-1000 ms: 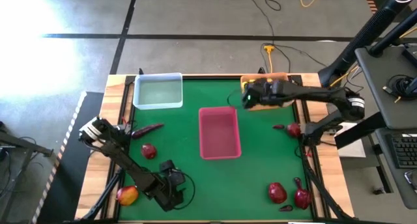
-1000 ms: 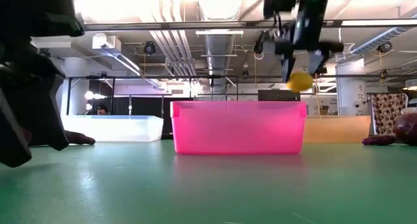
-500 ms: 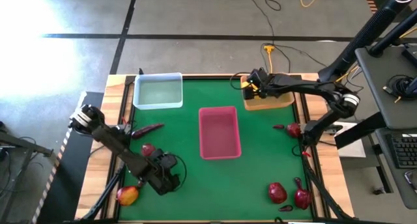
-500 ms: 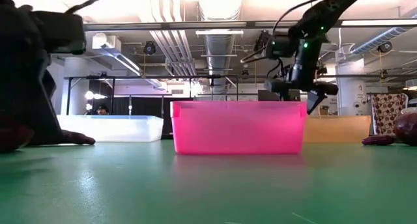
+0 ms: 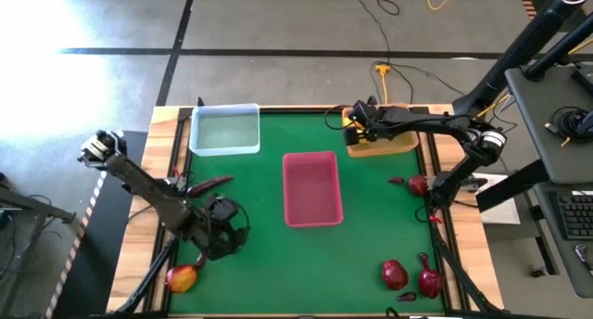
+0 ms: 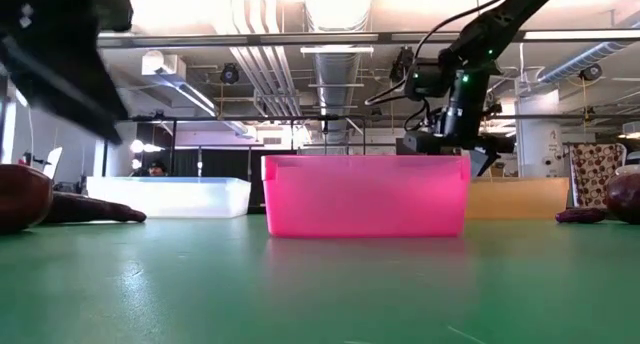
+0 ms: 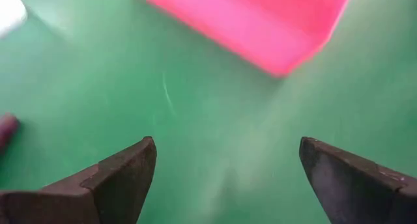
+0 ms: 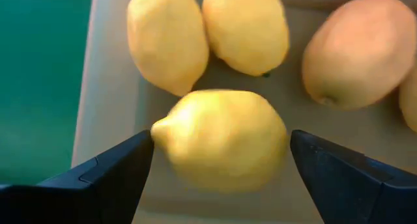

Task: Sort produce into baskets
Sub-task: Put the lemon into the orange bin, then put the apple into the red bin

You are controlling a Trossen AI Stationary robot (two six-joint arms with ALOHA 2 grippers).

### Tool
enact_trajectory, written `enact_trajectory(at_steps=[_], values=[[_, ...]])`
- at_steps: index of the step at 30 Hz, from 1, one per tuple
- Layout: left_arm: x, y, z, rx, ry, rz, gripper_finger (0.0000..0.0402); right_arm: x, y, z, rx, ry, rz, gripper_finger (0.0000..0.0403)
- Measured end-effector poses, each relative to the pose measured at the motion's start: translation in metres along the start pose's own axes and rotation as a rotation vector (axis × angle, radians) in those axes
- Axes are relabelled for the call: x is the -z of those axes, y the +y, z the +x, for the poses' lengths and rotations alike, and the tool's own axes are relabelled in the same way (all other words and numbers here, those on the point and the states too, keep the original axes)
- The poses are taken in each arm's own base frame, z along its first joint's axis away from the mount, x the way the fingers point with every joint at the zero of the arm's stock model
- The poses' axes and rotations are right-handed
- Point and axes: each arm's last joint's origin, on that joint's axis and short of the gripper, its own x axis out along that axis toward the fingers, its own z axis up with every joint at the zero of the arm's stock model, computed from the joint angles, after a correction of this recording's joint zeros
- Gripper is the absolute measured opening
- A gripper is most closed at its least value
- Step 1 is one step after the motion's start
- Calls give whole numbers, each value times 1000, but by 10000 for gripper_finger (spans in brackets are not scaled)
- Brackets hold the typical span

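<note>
My right gripper (image 5: 357, 124) is open over the left end of the tan tray (image 5: 394, 143), low inside it. A yellow lemon (image 8: 221, 139) lies between its fingers. Two more lemons (image 8: 168, 42) and an orange-pink roundish fruit (image 8: 352, 51) lie on the tray floor beyond. My left gripper (image 5: 227, 229) is open and empty above the green mat, left of the pink tray (image 5: 311, 187). A red fruit (image 6: 20, 196) sits on the mat beside it, hidden under the arm in the high view. The pale blue tray (image 5: 224, 130) stands at the far left. My right gripper comes from above with one finger (image 8: 111, 168) on each side of the lemon's long ends. I cannot tell whether the fingertips touch the lemon.
A maroon piece (image 5: 211, 183) and a red-yellow fruit (image 5: 182, 278) lie on the left of the mat. On the right lie a red fruit (image 5: 417, 184) and, near the front, two red fruits (image 5: 394, 274) with maroon pieces (image 5: 408, 297).
My right gripper has gone down into the tan tray with the lemon and has opened. My left gripper has moved from the table's near edge toward the far edge and a little left, over the red fruit.
</note>
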Motion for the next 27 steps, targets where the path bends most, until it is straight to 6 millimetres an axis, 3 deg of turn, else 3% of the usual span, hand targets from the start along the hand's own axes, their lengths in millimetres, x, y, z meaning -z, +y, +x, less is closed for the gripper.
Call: enact_trajectory(at_steps=[4, 7, 10, 14, 19, 23, 27], values=[[-25, -1, -24, 32, -234, -90, 359, 1, 1, 4, -4, 28, 4, 360], [-42, -5, -41, 101, -285, -75, 359, -4, 2, -6, -17, 41, 24, 363], [-53, -7, -56, 144, -258, -13, 361, -9, 6, -31, -17, 16, 16, 363], [-55, 6, -69, 100, -50, 59, 366, -1, 23, -71, -102, -37, -57, 363], [-38, 23, -68, -23, 333, 144, 366, 42, 55, -121, -262, -139, -123, 364], [-32, 30, -65, -96, 448, 320, 367, 89, 75, -155, -367, -226, -148, 364], [-30, 24, -62, 65, 613, 481, 372, 132, 86, -177, -426, -311, -134, 364]])
